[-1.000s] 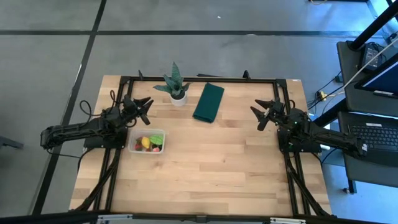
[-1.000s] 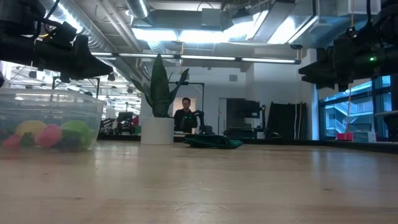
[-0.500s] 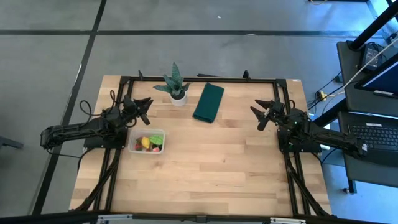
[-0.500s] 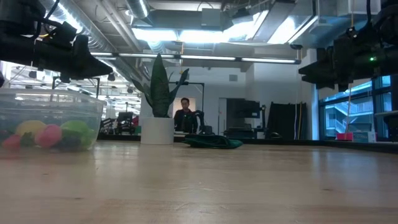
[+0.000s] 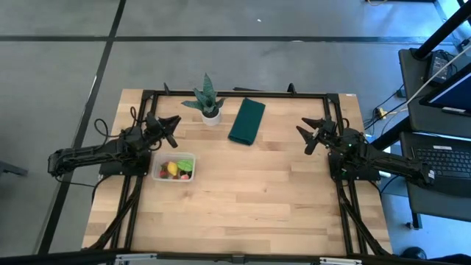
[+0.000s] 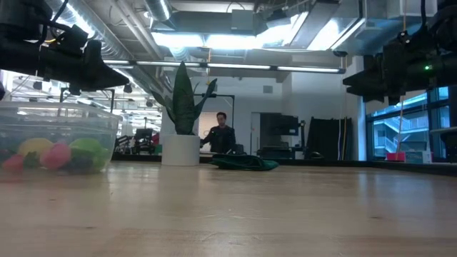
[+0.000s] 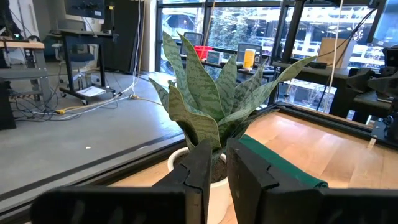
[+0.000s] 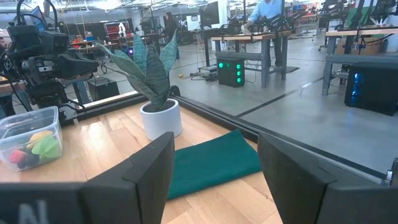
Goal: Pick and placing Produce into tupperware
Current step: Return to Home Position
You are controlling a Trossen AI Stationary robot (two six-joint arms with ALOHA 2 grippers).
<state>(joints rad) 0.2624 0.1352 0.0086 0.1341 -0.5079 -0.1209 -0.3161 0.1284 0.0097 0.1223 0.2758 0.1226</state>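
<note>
The tub (image 5: 154, 168) sits on the worktop (image 5: 250, 199) toward its left side, just in front of the left tool (image 5: 171, 125). All the produce (image 5: 174, 168) lies inside it: in the low view a yellow piece, a pink-red piece, a green piece and some dark bits press against the clear wall (image 6: 64, 121). No produce shows on the bare wood.

The left tool hangs above the worktop between the tub and the plant (image 5: 207, 103). Its fingers (image 7: 202, 168) are clenched with only a slit between them, gripping nothing, and they point at the potted plant, whose leaves fill the middle of the view ahead.

The right tool (image 5: 305, 138) hangs near the right edge, well apart from the tub. It is released, its fingers (image 8: 149, 168) spread wide with nothing between them. It faces across the worktop toward the cloth (image 8: 211, 165), the plant (image 8: 155, 81) and the far tub (image 8: 12, 134).

The dark green cloth (image 5: 246, 121) lies folded flat just beside the plant, near the back edge, between the two tools. Nothing rests between either tool and the tub.

Beyond the worktop a person (image 6: 223, 137) is seen in the room behind the plant and cloth.
</note>
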